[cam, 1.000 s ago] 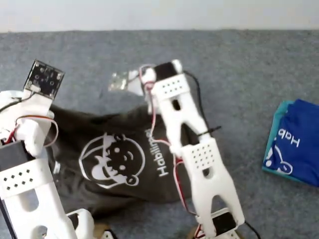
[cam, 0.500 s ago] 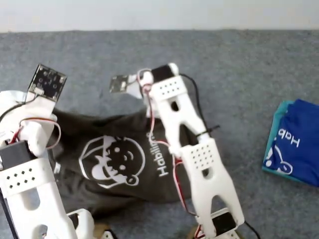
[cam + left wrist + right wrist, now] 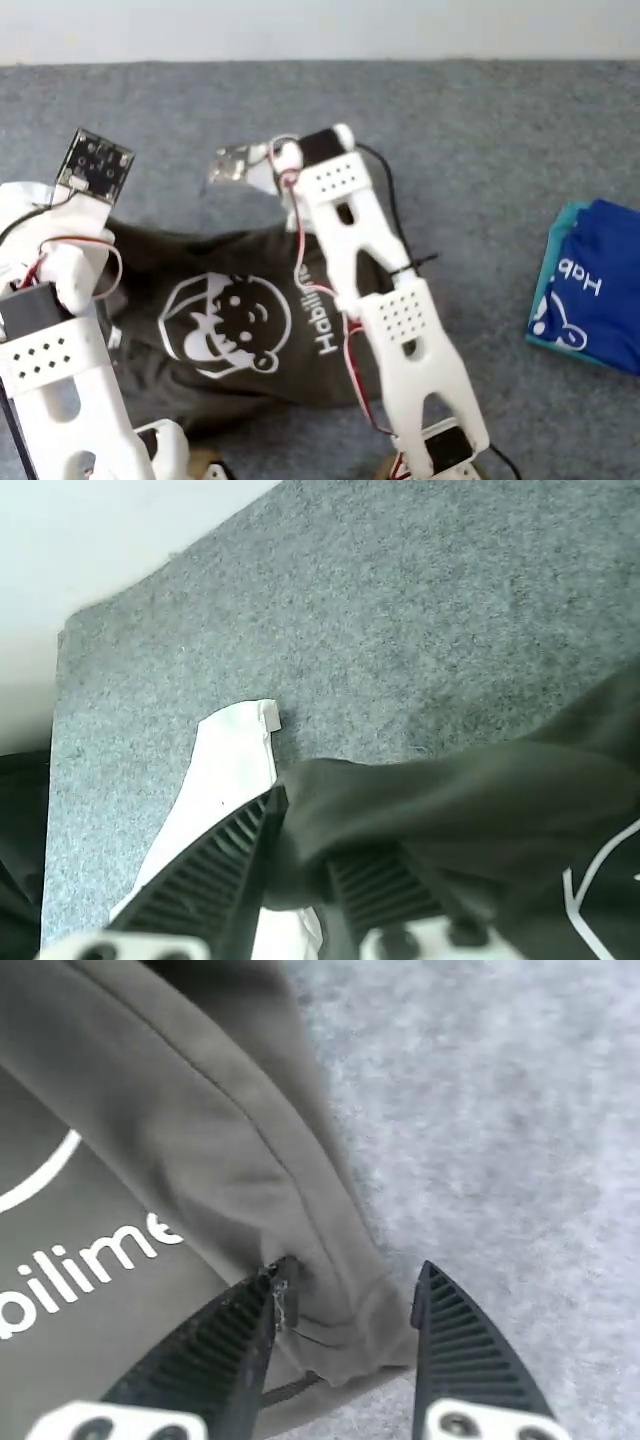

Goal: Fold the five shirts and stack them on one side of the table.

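While the olive shirt (image 3: pixel 230 320) lies rumpled and print-up near the front of the grey worktop (image 3: pixel 480 130), the high view shows only small shifts over the past second. The right arm (image 3: pixel 350 220), stretched across the shirt's right part, has swung its wrist slightly leftward. The left arm (image 3: pixel 50 300), at the shirt's left edge, has nudged its wrist a little and then held. The shirt's outline has barely altered, so the fold is judged not yet begun, and both arms seem to be settling their hold along its far edge. At the worktop's right side a folded blue shirt (image 3: pixel 595 285) rests on a teal shirt (image 3: pixel 545 300), which looks like the start of the stack. White lettering runs beside a white cartoon face on the olive shirt, and the blue shirt carries white lettering too; the wording is left unread here.

In the left wrist view, the left gripper (image 3: pixel 300 825) is clamped on a bunched fold of the olive shirt. A white cloth (image 3: pixel 235 770) lies on the worktop just beyond it.

In the right wrist view, the right gripper (image 3: pixel 345 1295) stands open astride the olive shirt's hemmed corner. One jaw touches the fabric and the other hangs over bare worktop. Part of the white lettering shows beside them.
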You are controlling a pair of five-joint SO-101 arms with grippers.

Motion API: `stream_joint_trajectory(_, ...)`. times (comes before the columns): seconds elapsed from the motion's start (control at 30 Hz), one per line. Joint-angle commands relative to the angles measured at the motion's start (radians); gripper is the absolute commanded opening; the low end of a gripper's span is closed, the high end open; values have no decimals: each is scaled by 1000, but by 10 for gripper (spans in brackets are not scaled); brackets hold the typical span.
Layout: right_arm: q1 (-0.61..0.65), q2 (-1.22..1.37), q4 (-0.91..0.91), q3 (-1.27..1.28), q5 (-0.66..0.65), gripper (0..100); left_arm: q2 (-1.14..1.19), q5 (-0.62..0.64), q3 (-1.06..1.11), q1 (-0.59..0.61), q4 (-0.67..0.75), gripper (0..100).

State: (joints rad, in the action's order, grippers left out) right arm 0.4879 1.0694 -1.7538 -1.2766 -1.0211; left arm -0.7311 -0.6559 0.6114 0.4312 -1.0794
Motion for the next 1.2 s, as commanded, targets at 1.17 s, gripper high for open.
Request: stream_joint_trajectory(1.17,-79,-489,-41,-407,-212,10,-150,11,-154,6,198,14)
